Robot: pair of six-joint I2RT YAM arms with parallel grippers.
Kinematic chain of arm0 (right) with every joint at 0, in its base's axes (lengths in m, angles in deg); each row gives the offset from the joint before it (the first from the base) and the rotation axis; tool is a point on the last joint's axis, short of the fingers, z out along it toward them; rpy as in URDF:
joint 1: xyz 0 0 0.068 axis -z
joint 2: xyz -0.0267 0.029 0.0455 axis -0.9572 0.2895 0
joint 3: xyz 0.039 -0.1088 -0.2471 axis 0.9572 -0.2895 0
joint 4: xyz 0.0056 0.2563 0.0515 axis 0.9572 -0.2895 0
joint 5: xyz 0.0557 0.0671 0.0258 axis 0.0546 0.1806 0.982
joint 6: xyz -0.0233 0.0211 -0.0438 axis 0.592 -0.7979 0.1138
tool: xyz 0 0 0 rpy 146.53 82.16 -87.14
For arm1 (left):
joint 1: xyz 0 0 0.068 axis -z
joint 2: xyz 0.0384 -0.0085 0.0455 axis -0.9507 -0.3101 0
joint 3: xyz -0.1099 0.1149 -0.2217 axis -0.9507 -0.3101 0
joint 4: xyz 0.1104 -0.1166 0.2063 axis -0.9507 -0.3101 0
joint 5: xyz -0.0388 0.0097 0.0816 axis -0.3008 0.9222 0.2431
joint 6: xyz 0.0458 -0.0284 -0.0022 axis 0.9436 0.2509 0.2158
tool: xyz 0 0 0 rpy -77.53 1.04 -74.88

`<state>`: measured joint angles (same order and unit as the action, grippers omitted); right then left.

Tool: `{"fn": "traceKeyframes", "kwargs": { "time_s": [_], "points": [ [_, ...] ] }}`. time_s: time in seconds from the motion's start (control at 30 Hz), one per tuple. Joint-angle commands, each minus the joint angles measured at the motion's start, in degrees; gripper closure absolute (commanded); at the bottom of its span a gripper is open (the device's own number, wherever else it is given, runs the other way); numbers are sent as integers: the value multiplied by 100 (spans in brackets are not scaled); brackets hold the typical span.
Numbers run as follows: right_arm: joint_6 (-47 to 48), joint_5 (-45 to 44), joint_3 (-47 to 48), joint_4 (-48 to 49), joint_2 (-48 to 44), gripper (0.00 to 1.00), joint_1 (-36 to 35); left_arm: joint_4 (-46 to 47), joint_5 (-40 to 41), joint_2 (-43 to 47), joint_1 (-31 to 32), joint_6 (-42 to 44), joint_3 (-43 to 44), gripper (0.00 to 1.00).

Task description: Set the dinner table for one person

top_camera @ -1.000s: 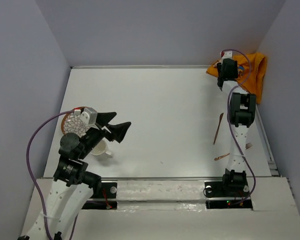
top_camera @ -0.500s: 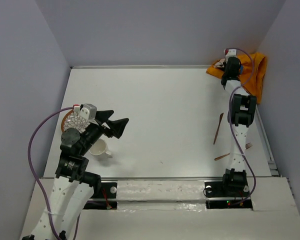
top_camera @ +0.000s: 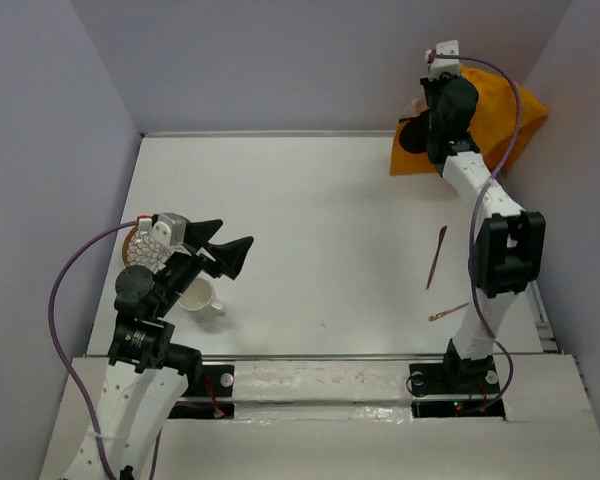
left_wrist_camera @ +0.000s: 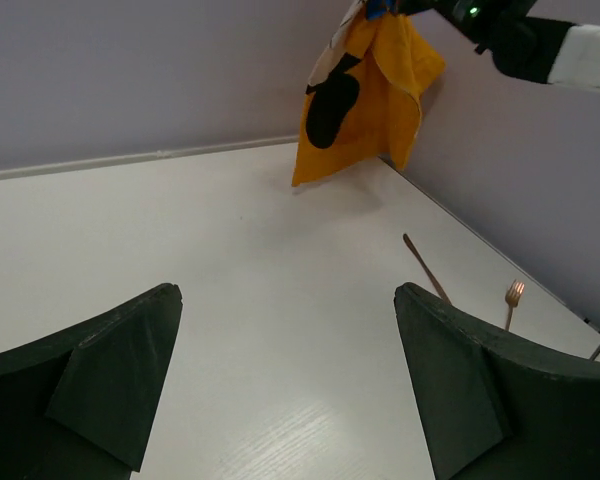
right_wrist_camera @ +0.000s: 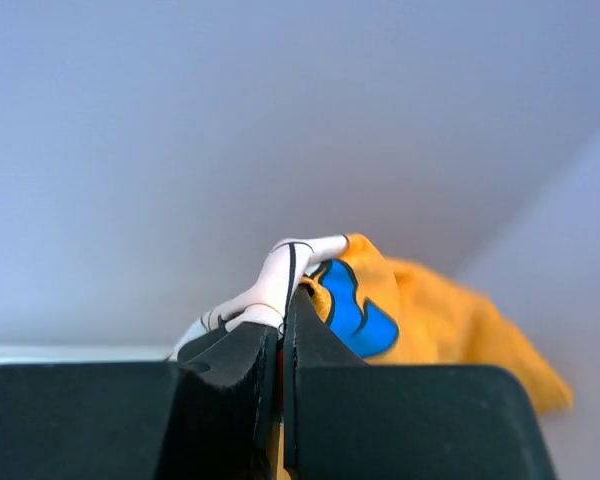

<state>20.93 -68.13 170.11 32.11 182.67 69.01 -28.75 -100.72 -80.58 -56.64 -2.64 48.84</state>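
dinner table, right fingers pinching orange placemat, left fingers wide

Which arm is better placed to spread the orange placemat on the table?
Right. The right pincer is shut on the placemat, hanging above the far corner; the left pincer is open, empty.

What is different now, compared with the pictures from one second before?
The right gripper closed its jaws on the orange placemat and lifted it off the far right corner of the table; it now hangs in the air. The left gripper shifted only slightly, jaws open. Cup, knife and fork did not move.
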Motion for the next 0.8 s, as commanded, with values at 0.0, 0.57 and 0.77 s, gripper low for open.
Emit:
{"fn": "traceKeyframes", "kwargs": {
  "time_s": [0.0, 0.57, 0.77],
  "points": [
    [-8, 1027, -790, 370, -1447, 100, -980, 272, 195, 201, 35, -27, 161, 1],
    [-1915, 1337, -4689, -42, -3364, 100, -1816, -53, 1303, -413, 387, -624, 161, 1],
    [-2511, 1778, -4740, -597, -3829, 100, -1869, 315, 1311, -949, 448, -1441, -49, 10]
  ]
}}
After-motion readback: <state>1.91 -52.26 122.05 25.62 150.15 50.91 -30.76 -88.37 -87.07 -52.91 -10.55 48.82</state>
